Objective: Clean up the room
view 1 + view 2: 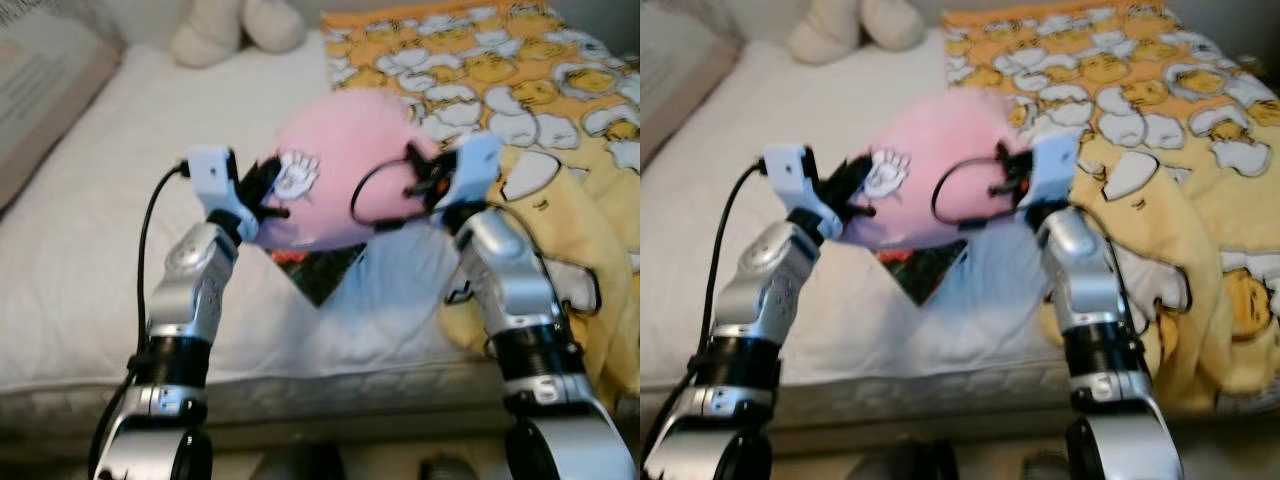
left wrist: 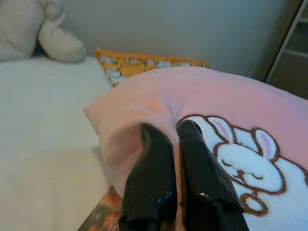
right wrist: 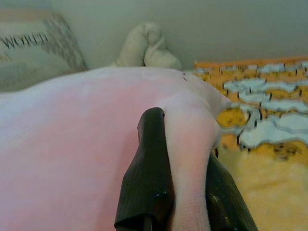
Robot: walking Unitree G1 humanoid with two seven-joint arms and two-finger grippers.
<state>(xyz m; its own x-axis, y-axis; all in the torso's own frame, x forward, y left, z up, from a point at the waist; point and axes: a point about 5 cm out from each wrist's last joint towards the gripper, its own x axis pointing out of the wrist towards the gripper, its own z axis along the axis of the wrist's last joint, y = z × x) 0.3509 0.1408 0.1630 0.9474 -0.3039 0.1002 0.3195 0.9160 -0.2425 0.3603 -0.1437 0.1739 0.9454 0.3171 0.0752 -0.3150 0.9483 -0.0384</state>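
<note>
Currently you have both arms raised over the near edge of the bed [image 1: 90, 300], holding a pink pillow [image 1: 345, 160] between them above the white sheet. The left pincer [image 2: 174, 137] is closed on a fold at the pillow's 9 o'clock side; in the left wrist view its two black fingers [image 2: 151, 178] pinch the pink fabric just beside an embroidered white rabbit [image 2: 245, 168]. The right pincer [image 3: 185, 144] is clamped on the pillow's 3 o'clock side, with a ridge of pink fabric squeezed between its fingers [image 3: 151, 163].

Under the pillow, at 6 o'clock from it, a dark printed item [image 1: 318, 270] lies flat on the sheet with one corner pointing toward you; what it is cannot be made out. At 3 o'clock from the pillow, a yellow blanket [image 1: 560, 130] with a cartoon egg pattern covers the right part of the bed and hangs over the near edge beside the right arm.

Farther back, at 11 o'clock, a cream plush toy [image 1: 235, 30] rests at the head of the bed. At 10 o'clock, a beige cushion [image 1: 40, 100] lies along the left edge; the right wrist view shows lettering on the cushion.
</note>
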